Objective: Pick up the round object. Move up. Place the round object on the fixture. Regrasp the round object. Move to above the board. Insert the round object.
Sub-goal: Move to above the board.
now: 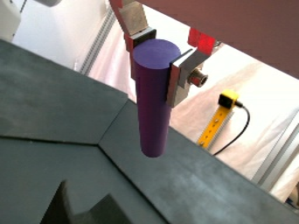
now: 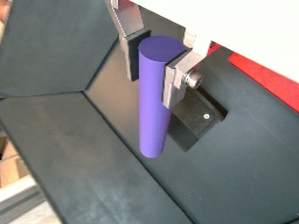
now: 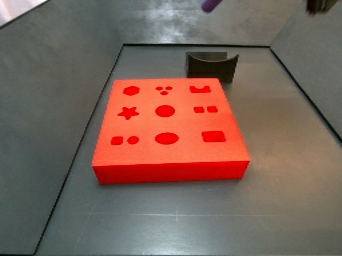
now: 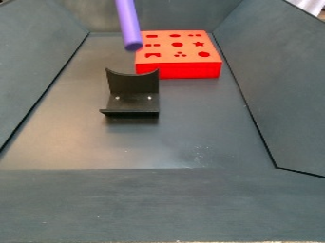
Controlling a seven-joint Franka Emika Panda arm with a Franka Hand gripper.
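My gripper (image 1: 156, 54) is shut on the top end of the round object (image 1: 152, 96), a long purple peg that hangs down at a strong slant, clear of the floor. Both wrist views show this; in a wrist view the gripper (image 2: 158, 51) holds the peg (image 2: 153, 101) above the dark fixture (image 2: 197, 122), with the red board (image 2: 275, 84) beyond it. In a side view only the peg's lower end (image 4: 127, 26) shows, high above the fixture (image 4: 129, 93) and beside the board (image 4: 178, 53). In a side view the peg tip (image 3: 211, 5) shows above the fixture (image 3: 211, 66), which stands behind the board (image 3: 167, 125).
Sloping grey walls (image 4: 45, 85) ring the dark floor (image 4: 178, 142). A yellow strip and a black cable (image 1: 222, 114) lie outside the wall.
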